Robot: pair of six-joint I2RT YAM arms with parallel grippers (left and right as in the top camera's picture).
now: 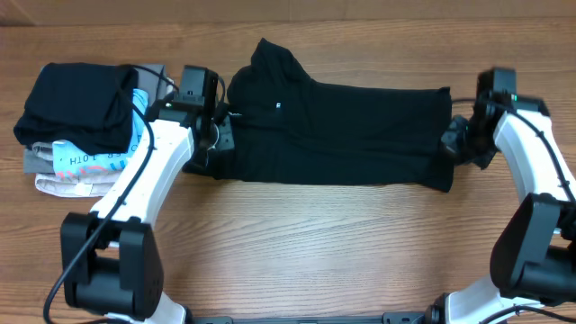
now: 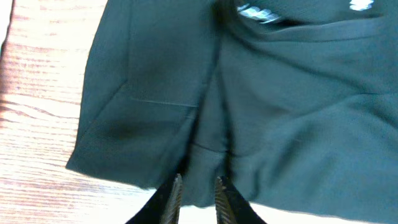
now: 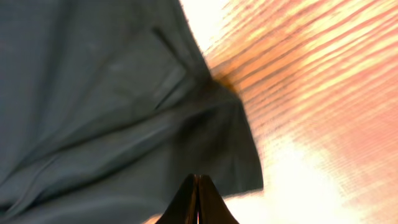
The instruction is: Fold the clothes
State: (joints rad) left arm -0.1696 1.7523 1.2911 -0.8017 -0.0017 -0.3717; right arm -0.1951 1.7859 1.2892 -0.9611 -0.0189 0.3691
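Black T-shirt stretched flat on table; left pincer partly open above one end, right pincer shut and empty above opposite end.

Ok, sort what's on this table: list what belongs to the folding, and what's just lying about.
Job: black short-sleeved T-shirt laid out; left tool and right tool, one at each end.
Lying about: folded black garment, light-blue-and-white printed garment, grey garment, beige garment, stacked together.

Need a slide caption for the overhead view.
Left gripper and right gripper at opposite ends of a black T-shirt.
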